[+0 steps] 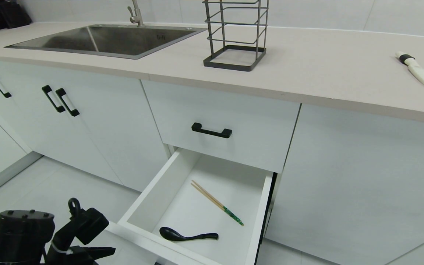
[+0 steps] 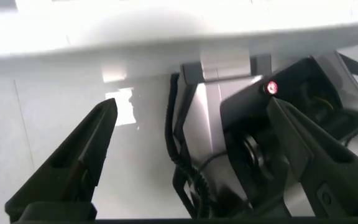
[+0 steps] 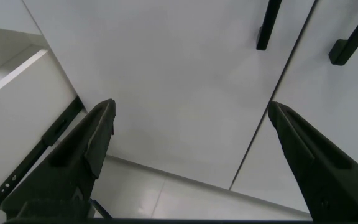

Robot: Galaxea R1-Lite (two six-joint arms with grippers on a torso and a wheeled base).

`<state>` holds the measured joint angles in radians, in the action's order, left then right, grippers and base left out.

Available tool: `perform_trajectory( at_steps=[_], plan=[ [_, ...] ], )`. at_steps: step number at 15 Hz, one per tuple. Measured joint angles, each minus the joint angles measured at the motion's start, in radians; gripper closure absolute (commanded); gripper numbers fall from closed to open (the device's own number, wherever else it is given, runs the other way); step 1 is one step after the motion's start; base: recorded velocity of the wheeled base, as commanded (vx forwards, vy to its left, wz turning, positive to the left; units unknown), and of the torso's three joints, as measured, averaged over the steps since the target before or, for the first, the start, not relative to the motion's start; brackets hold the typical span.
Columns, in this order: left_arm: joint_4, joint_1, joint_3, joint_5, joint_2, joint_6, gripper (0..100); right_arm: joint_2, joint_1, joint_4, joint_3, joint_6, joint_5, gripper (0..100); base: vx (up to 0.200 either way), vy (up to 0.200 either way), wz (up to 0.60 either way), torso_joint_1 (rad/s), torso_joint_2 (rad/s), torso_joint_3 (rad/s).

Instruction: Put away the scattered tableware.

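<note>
Countertop [image 1: 326,70] across twelve o'clock, sink [image 1: 87,38] sunk in at eleven. At six o'clock from the wire rack [image 1: 228,66], lower drawer [image 1: 160,191] pulled out, likely left open to take the cutlery. Left gripper [image 2: 191,106] spread wide, holding nothing; right gripper [image 3: 191,106] likewise wide and empty, facing cabinet doors [image 3: 185,81]. White knife [image 1: 420,73] loose on the counter at three o'clock from the rack, probably next. Chopsticks [image 1: 215,201] already in the drawer; black spoon [image 1: 186,235] at seven o'clock from them.
</note>
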<state>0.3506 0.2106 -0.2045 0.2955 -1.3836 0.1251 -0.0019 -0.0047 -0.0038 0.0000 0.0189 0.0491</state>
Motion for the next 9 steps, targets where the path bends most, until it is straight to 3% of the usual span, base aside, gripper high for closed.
perform_trajectory(
  at_steps=[9],
  plan=[
    [0.126,0.001,0.003,0.001,-0.096,0.000,0,0.000,0.000,0.000,0.000,0.000,0.000,0,0.000,0.000,0.00,0.000,0.00,0.000]
  ],
)
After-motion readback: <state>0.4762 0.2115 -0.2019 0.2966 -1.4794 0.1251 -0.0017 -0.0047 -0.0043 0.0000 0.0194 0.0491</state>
